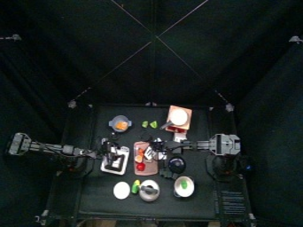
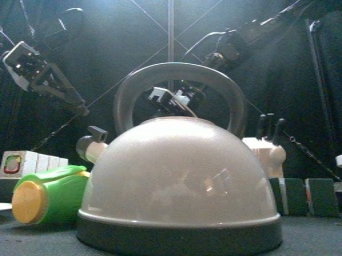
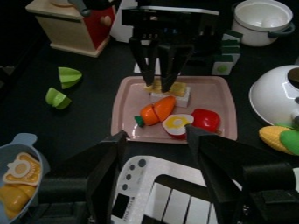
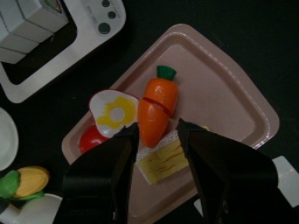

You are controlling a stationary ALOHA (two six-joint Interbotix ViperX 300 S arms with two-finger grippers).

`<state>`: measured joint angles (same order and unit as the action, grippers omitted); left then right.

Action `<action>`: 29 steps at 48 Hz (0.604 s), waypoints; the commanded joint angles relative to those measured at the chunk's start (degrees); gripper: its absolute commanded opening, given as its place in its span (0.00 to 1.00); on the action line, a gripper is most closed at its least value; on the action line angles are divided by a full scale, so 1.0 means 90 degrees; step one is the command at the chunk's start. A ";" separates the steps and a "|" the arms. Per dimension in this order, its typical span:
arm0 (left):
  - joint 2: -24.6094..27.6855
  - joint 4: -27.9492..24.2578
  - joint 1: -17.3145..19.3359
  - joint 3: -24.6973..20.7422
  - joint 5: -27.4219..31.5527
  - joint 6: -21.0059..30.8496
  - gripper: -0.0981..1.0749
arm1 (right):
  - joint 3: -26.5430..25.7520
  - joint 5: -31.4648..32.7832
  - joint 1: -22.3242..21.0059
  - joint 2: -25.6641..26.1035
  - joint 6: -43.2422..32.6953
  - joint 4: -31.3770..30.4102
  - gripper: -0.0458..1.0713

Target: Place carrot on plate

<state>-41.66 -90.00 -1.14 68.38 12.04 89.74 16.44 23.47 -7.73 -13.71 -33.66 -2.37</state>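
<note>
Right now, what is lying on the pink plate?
On the pink plate lie a carrot, a fried egg, something red and a yellow piece. The right gripper hangs above and covers part of them.

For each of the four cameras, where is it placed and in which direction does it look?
Top view: high overhead, facing straight down on the table; both arms enter from the sides.
Front view: at the table's front edge, looking level; a kettle fills it, arms behind.
Left wrist view: on the left arm, facing the pink plate; own left claw below, right claw opposite.
Right wrist view: on the right arm, looking down at the plate; own jaws.
Shared: both wrist views show the carrot.
</note>
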 commanded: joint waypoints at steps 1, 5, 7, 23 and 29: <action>-0.0010 0.0000 0.0010 -0.0059 0.0000 0.0000 0.86 | -0.0176 0.0039 0.0234 0.0381 0.0010 -0.0010 0.74; 0.0000 0.0010 0.0010 -0.0049 -0.0010 0.0010 0.86 | -0.0146 0.0049 0.0400 0.0449 0.0000 -0.0010 0.74; 0.0000 0.0029 0.0010 -0.0049 -0.0010 0.0010 0.86 | -0.0146 0.0049 0.0459 0.0479 0.0000 0.0010 0.74; 0.0000 0.0117 0.0010 -0.0049 -0.0010 0.0000 0.86 | -0.0137 -0.0020 0.0771 0.0498 -0.0010 0.0039 0.74; 0.0000 0.0127 0.0000 -0.0039 -0.0010 0.0000 0.86 | -0.0127 -0.0020 0.0879 0.0508 -0.0010 0.0039 0.74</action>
